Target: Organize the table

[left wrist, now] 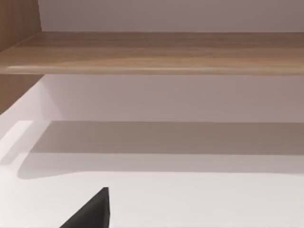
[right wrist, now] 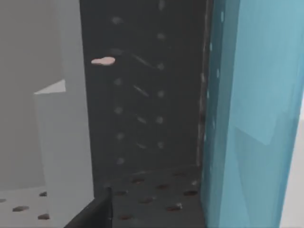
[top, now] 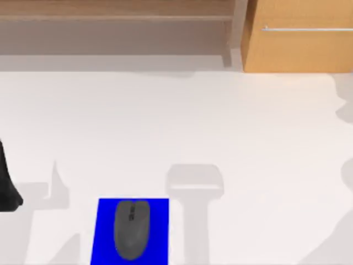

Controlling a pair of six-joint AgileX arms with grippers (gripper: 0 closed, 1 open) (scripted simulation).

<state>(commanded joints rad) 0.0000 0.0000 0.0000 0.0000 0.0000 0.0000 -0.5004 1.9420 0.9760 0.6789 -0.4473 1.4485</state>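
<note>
**A:** White tabletop everywhere — the table (top: 220,121) spreads across the top view, with a wooden shelf (top: 116,22) along its far edge and a light-wood drawer cabinet (top: 300,47) at the far right. How far along does the tidying look?

**B:** Fairly far, I'd judge. One grey mouse (top: 132,229) lies squarely on one blue mat (top: 105,232), near edge, left of centre. Nothing else sits loose on the white surface.

**A:** And what might be left?

**B:** Hard to say. The cabinet's drawer looks closed, its silver bar handle (top: 306,28) flush across the front; perhaps only parking the arms remains.

**A:** Count it out for me.

**B:** One mouse, one mat, one shelf, one cabinet with one handle.

**A:** The arms?

**B:** A dark piece of the left arm (top: 7,185) pokes in at the table's left edge. Whether its fingers are open or closed I cannot tell, and the same goes for the right gripper; the right wrist view faces dark perforated panels and a translucent blue wall.
</note>
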